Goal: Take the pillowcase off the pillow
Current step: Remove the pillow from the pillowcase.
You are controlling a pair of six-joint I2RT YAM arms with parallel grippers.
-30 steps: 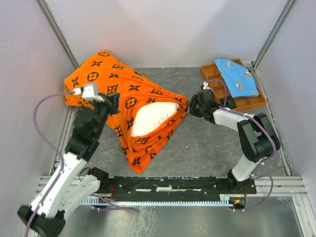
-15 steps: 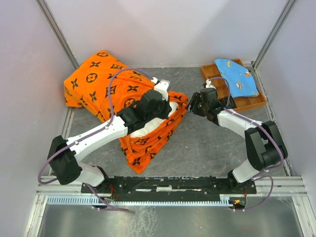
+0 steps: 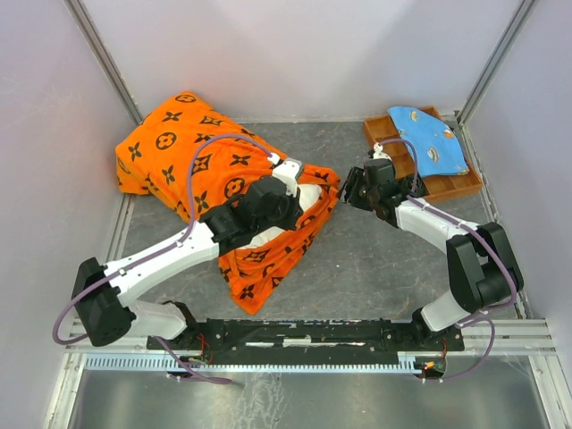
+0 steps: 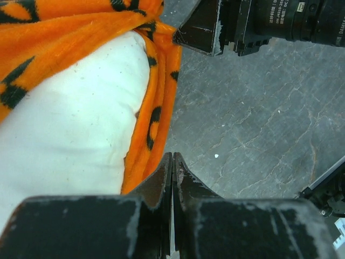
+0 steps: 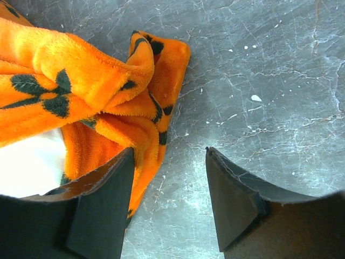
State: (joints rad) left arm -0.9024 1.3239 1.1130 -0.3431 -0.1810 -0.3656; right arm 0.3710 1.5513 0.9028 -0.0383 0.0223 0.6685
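Note:
The orange pillowcase (image 3: 188,152) with black motifs lies at the back left, its mouth facing right. The white pillow (image 3: 310,195) shows in that mouth. My left arm reaches across the cover, and my left gripper (image 4: 172,156) is shut and empty just past the orange hem (image 4: 156,108), next to the bare pillow (image 4: 70,124). My right gripper (image 5: 170,149) is open over the grey floor, with nothing between its fingers. Its left finger (image 5: 108,199) is beside the pillowcase's bunched corner (image 5: 156,65). A little of the pillow (image 5: 27,167) shows under that fabric.
A wooden tray (image 3: 465,186) with a light-blue patterned cloth (image 3: 429,138) stands at the back right, close behind my right arm. Enclosure walls stand on three sides. The arms' mounting rail (image 3: 313,335) runs along the near edge.
My left arm has swung from the pillowcase's left side across it to the open mouth, still shut. My right gripper has opened wider beside the pillowcase's corner.

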